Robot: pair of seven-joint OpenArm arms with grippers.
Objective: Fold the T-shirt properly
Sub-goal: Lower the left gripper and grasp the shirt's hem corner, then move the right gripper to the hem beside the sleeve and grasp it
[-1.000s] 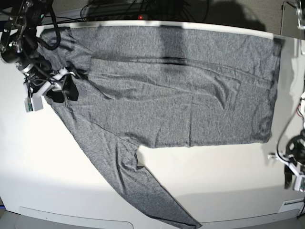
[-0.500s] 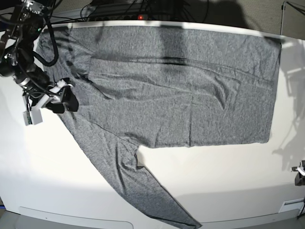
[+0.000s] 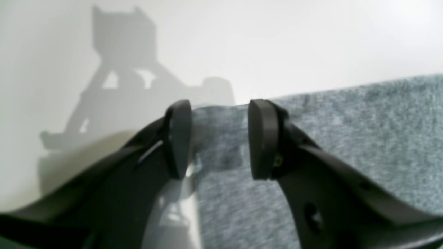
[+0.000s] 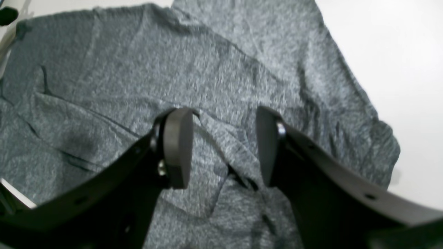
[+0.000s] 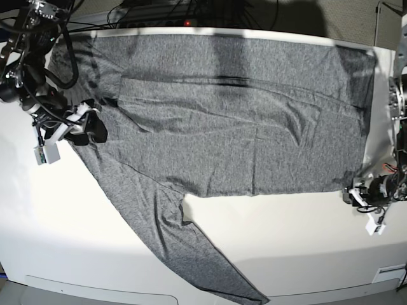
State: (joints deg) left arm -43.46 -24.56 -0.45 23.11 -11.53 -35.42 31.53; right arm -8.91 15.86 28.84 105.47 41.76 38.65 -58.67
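Both grippers are seen open, nothing held: left gripper (image 3: 219,138) at the hem corner of one T-shirt (image 5: 241,121), right gripper (image 4: 224,147) above its shoulder. One sleeve (image 5: 184,248) is spread out below the body.

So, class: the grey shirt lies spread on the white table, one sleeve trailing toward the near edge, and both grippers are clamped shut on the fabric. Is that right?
Not quite. The T-shirt lies on the table as described, but the wrist views show the left gripper and right gripper open, jaws apart above the fabric.
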